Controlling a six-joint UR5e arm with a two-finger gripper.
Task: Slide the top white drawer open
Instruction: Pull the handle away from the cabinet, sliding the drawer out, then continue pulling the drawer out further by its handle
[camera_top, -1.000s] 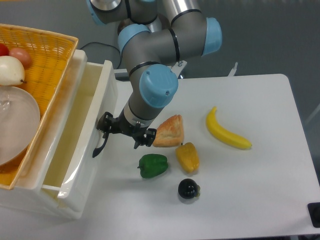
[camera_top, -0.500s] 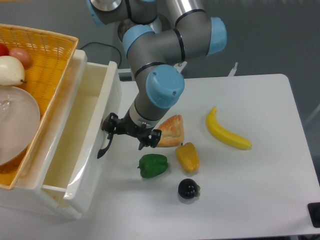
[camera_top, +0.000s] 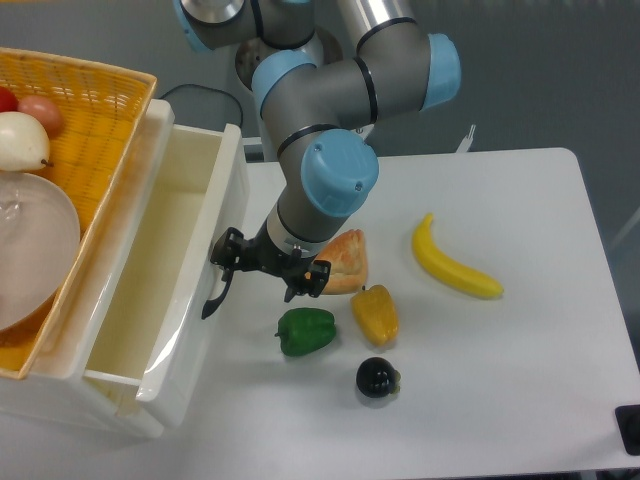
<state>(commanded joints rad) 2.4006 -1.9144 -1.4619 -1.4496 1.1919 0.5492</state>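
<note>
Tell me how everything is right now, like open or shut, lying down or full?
top drawer: pulled well open, looks empty inside
black handle: at its top end is the gripper
gripper: at the handle, jaws wide open
basket: sits on top of the drawers, holding fruit and a clear bowl
banana: lying flat on the table
bread: lying beside the arm
green pepper: lying on its side

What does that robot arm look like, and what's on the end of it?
The arm is thick grey metal tubes joined by round joints with light-blue caps. It ends in a small black two-finger gripper. A black cable trails beyond the table's back edge, left of the base.
</note>
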